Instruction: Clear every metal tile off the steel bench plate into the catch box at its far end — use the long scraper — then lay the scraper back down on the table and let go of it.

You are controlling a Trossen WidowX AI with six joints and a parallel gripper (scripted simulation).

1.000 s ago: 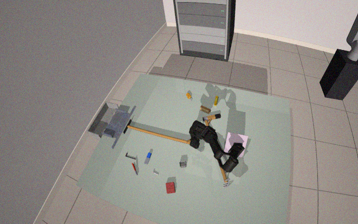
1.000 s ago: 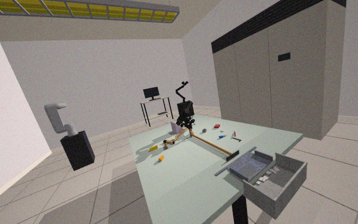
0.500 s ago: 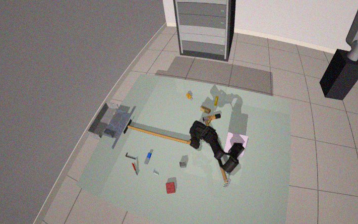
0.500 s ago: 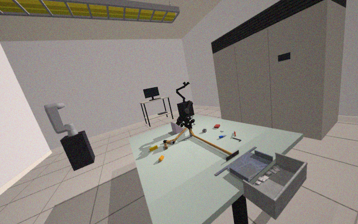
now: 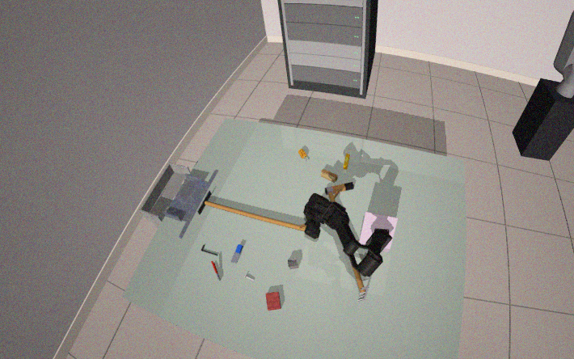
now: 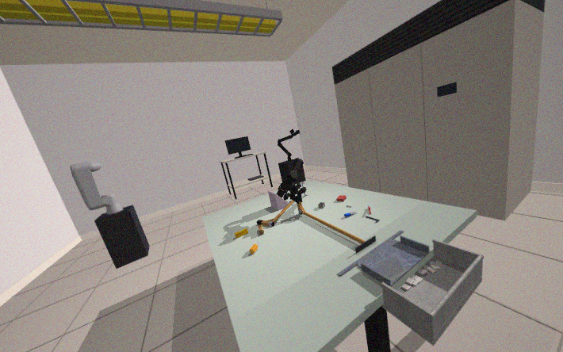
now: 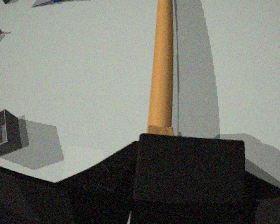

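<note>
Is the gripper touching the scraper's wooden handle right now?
Touching. In the wrist view the handle runs straight into the gripper, which is shut on it; the top view shows the scraper ending at the gripper.

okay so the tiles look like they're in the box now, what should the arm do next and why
Probably lower the scraper flat onto the table and then open the hand. The plate looks bare, pale tiles lie in the catch box, and the scraper's blade sits just short of the plate while the hand grips the handle.
</note>
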